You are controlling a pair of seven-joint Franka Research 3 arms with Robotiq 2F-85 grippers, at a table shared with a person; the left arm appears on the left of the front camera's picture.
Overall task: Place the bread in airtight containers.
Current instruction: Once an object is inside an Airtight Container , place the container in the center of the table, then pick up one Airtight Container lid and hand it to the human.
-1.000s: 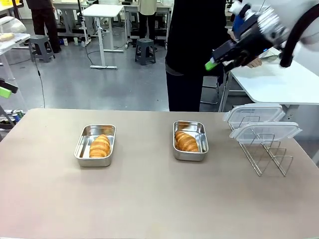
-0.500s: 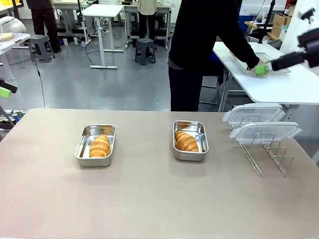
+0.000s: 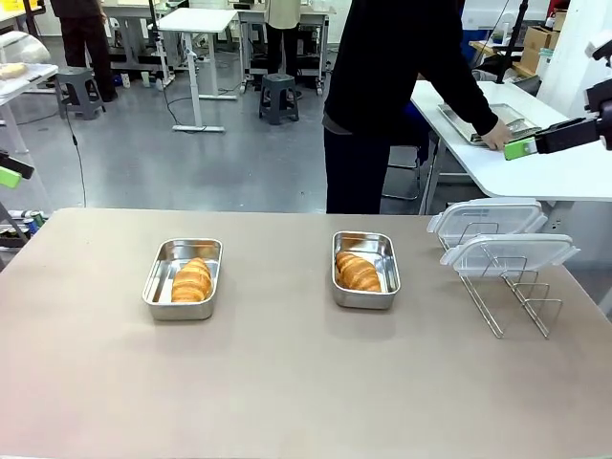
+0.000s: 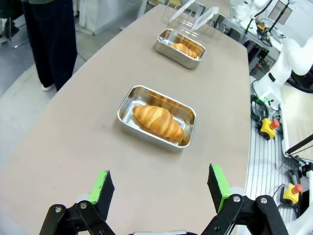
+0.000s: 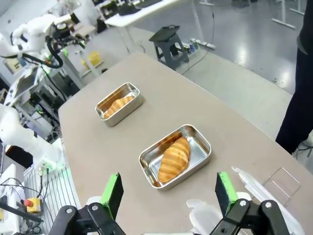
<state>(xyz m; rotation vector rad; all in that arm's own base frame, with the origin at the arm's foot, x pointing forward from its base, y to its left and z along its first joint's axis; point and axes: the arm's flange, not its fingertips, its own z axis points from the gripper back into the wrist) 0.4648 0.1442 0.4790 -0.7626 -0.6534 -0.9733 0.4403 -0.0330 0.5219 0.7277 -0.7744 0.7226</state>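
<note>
Two pieces of bread lie on the brown table, each in its own open airtight container. The left croissant (image 3: pixel 192 280) is in the left tin (image 3: pixel 154 283); the right croissant (image 3: pixel 358 273) is in the right tin (image 3: pixel 388 264). My left gripper (image 4: pixel 160 188) hangs open above the table edge, short of the near tin (image 4: pixel 128 106) and its croissant (image 4: pixel 158 121). My right gripper (image 5: pixel 169 192) is open high up to the right of the other tin (image 5: pixel 201 147) and croissant (image 5: pixel 174 159). In the front view its green pad (image 3: pixel 521 148) sits at the upper right.
Two clear lids (image 3: pixel 488 218) (image 3: pixel 510 253) rest on a wire rack (image 3: pixel 521 306) at the table's right. A person stands at the far side with a hand (image 3: pixel 496 137) on a metal tray (image 3: pixel 459 117) on a white side table.
My right arm has swung from the upper middle out to the right edge of the front view. The person has reached over to the tray on the side table.
</note>
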